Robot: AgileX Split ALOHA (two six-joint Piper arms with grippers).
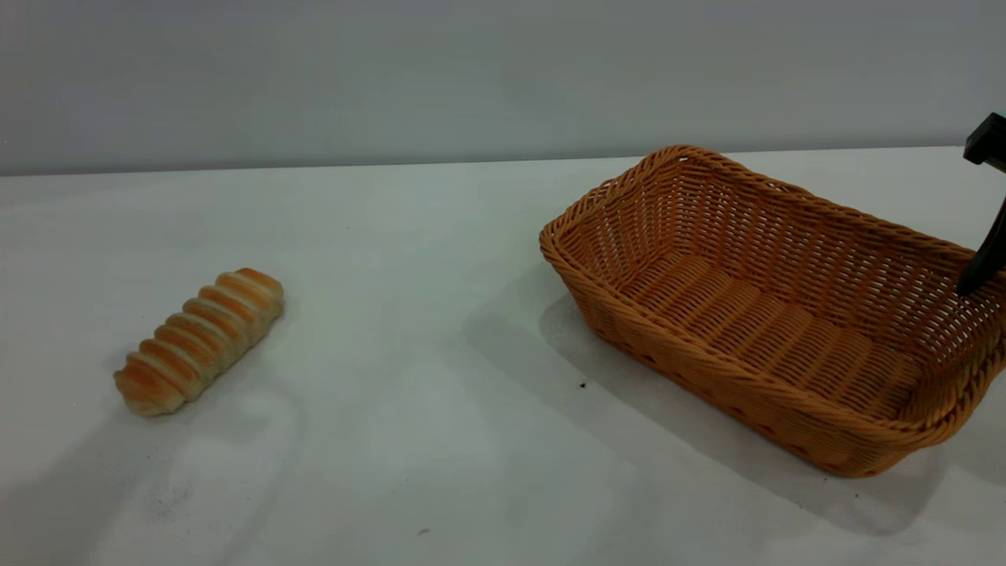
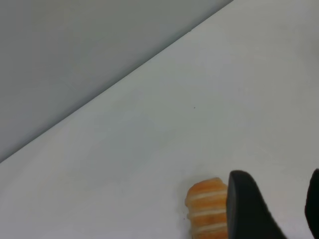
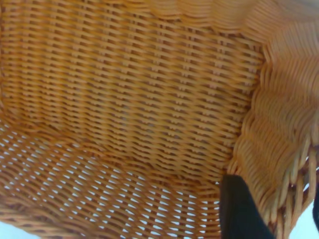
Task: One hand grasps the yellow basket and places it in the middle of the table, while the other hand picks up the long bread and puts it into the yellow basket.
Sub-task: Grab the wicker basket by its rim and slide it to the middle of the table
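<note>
Right pincer point(image 3: 276, 211) straddling wicker basket point(image 1: 770, 306) wall at bench point(image 1: 440, 393) right, one finger inside, one outside; grip unclear. Left pincer point(image 2: 276, 209) released above long bread point(image 1: 200, 339), bench left.

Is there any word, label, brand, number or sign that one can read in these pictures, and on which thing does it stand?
There are none.
The long bread carries no label.
The yellow basket shows only plain weave, no tag.
The table has a few dark specks, no writing.
The right gripper and the left gripper are plain black, no markings visible.
</note>
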